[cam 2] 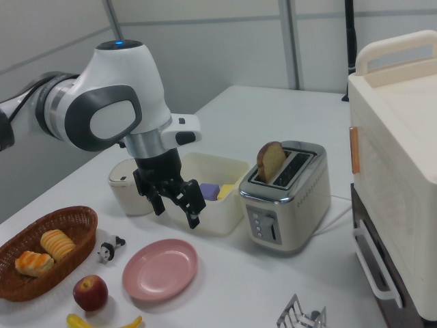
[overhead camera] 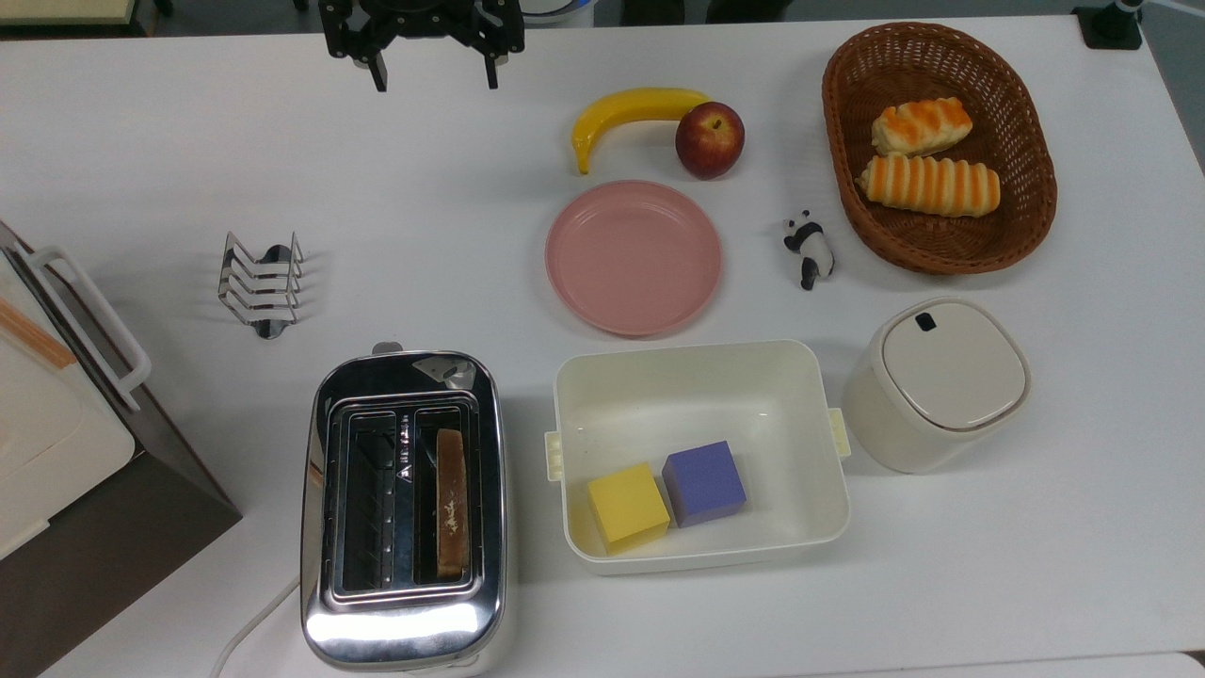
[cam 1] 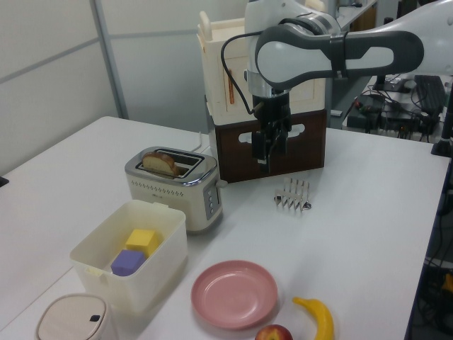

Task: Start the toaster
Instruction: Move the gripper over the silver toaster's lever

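At the near edge of the table in the top view, my one toaster point(overhead camera: 405, 508) sits with a single slice of toast point(overhead camera: 452, 504) in one of its two slots.
I've got the gripper point(overhead camera: 433, 71) hanging well apart from it, fingers spread, clasping nothing. I count two blocks in the white bin point(overhead camera: 701, 377), two bread rolls in the basket point(overhead camera: 843, 179), one banana point(overhead camera: 626, 118), one apple point(overhead camera: 709, 139), one pink plate point(overhead camera: 634, 257).

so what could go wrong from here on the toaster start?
1. The hand hangs open, well off the toaster; the lever is a small target, so the fingers may slip off it.
2. The toast rack sits near the approach path and could get clipped.
3. The bread slice stands tall in its slot; a low pass could knock it.
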